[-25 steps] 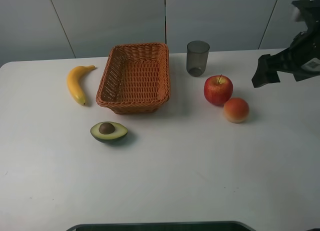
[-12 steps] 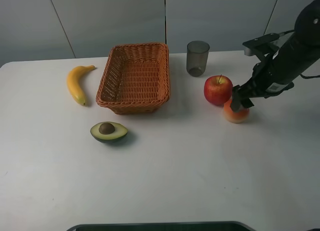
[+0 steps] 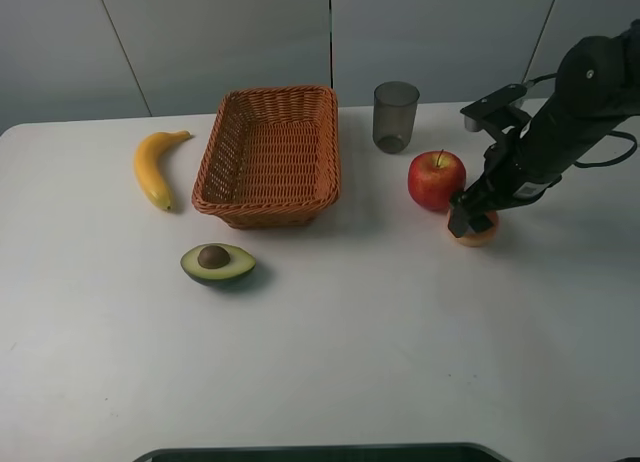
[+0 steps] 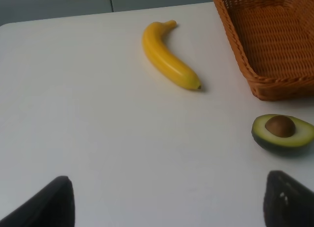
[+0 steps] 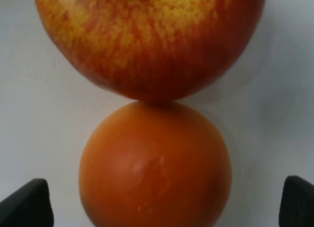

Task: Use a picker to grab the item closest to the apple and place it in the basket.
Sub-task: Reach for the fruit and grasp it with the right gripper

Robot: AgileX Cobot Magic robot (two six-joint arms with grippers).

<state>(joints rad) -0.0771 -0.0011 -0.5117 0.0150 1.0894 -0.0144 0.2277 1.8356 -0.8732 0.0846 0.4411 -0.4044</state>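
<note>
A red apple (image 3: 436, 179) stands right of the woven basket (image 3: 331, 142). Touching it is a small round orange fruit (image 3: 481, 233), closest of all to the apple. My right gripper (image 3: 470, 220) has come down over this fruit and is open. In the right wrist view the orange fruit (image 5: 156, 168) lies between the two dark fingertips (image 5: 24, 203), with the apple (image 5: 149, 40) just beyond it. My left gripper (image 4: 167, 207) is open above bare table and does not show in the exterior view.
A yellow banana (image 3: 152, 167) lies left of the basket and a halved avocado (image 3: 217, 263) in front of it. A grey cup (image 3: 395, 116) stands behind the apple. The left wrist view shows the banana (image 4: 169, 65), the avocado (image 4: 283, 131) and the basket's corner (image 4: 274, 84).
My right arm swung in from the far right and dropped down onto the orange fruit beside the apple. Its fingers now straddle the fruit. No object has moved.
</note>
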